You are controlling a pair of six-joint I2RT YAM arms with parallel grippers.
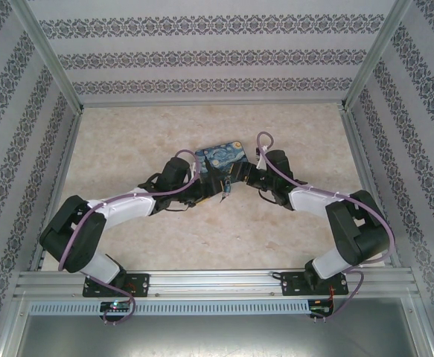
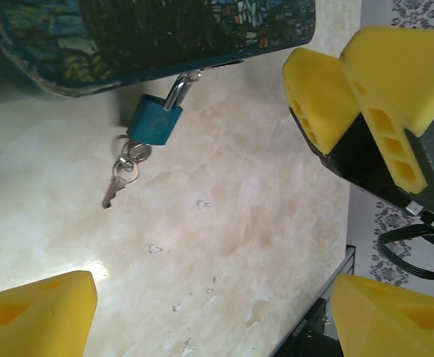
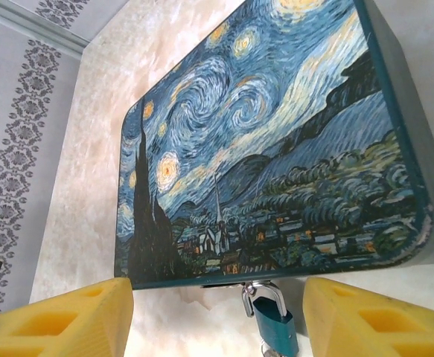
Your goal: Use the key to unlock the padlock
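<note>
The small blue padlock (image 2: 155, 123) hangs by its silvery shackle from the latch of the painted tin (image 3: 269, 141). A silver key (image 2: 117, 184) lies on the table below the lock, on a ring at the keyhole end. My left gripper (image 2: 217, 320) is open and empty, well short of the lock. My right gripper (image 3: 217, 323) is open too, with the padlock (image 3: 276, 327) beyond its yellow fingertips (image 3: 380, 320), nearer the right one and untouched. From above, both grippers (image 1: 213, 186) (image 1: 246, 178) meet at the tin's near edge around the padlock (image 1: 227, 190).
The blue-and-yellow tin (image 1: 220, 156) lies flat mid-table, behind both grippers. The right gripper's yellow fingers (image 2: 317, 104) stand well to the right of the lock in the left wrist view. Patterned walls (image 1: 23, 111) and a metal frame enclose the marble table (image 1: 127, 134).
</note>
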